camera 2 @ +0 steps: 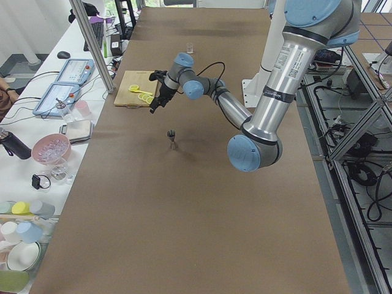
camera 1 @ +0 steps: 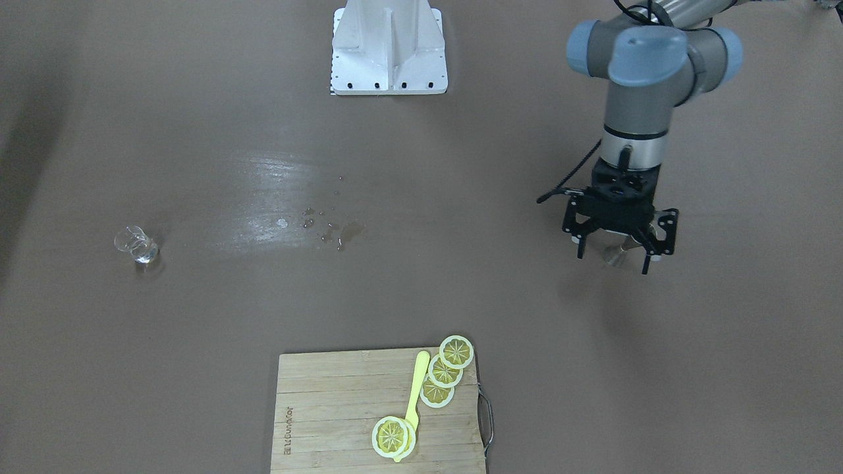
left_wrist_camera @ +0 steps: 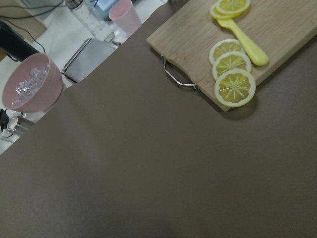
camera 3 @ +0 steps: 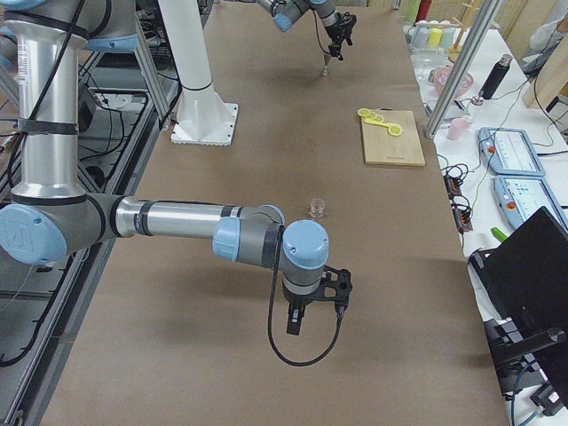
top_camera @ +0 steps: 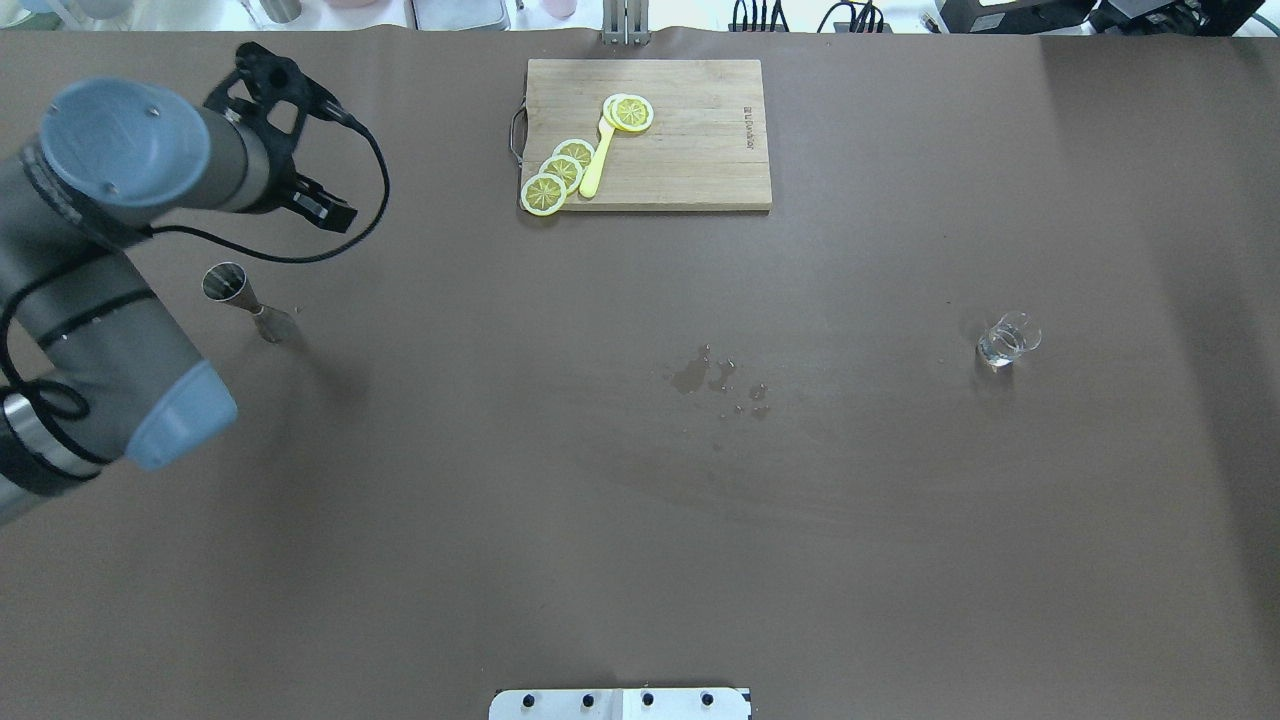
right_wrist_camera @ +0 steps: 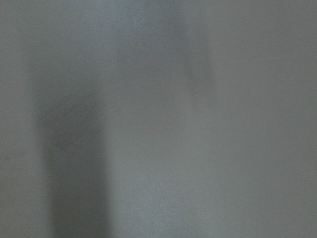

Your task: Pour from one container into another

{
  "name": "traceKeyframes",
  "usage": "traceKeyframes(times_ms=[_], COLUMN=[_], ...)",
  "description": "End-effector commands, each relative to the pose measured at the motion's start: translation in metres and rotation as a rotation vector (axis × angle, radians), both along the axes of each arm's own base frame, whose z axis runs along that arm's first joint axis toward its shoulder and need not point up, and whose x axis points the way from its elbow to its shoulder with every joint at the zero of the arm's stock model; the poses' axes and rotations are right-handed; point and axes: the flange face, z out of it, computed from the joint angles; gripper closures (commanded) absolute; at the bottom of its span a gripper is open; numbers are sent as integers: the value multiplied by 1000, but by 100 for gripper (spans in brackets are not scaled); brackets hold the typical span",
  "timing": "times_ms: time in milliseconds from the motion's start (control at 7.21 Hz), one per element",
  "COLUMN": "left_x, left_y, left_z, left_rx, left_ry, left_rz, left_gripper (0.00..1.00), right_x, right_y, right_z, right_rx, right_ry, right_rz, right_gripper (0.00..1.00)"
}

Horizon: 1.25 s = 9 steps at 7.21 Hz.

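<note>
My left gripper point(camera 1: 613, 260) hangs off the tabletop point(top_camera: 640, 520) at the right of the front view, jaws spread wide with nothing in them. The metal jigger point(top_camera: 245, 298) stands upright at mid-left of the overhead view, untouched. My right gripper point(camera 3: 297, 321) sits low at lower centre of the right side view, and I cannot tell how far open it is. The small clear glass point(top_camera: 1008, 340) stands at mid-right overhead, well apart from the jigger, with spilled drops point(top_camera: 715, 375) between them and a cutting board point(top_camera: 690, 150) with lemon slices point(top_camera: 560, 172) at top centre.
</note>
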Motion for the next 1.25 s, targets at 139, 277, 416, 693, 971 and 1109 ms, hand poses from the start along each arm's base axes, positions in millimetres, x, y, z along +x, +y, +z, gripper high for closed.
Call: traceKeyframes(times_ms=[139, 277, 416, 693, 971, 1109], left_x=[-120, -148, -179, -232, -267, -293], left_y=[-70, -68, -74, -55, -44, -20], left_z=[54, 77, 107, 179, 215, 249], left_rx=[-163, -236, -311, -456, -532, -599], left_ry=[115, 154, 182, 241, 260, 309], left_rz=[-77, -70, -88, -112, -159, -174], left_gripper=[1, 1, 1, 1, 1, 1], right_x=[-31, -32, -32, -32, -32, -32], right_y=[-22, -29, -27, -24, -22, -23], right_z=[-14, -17, -11, -9, -8, -9], right_rx=[65, 68, 57, 57, 54, 58], right_ry=[11, 7, 5, 4, 3, 4], right_rz=[-65, -65, -66, -70, -68, -72], right_gripper=[0, 0, 0, 0, 0, 0])
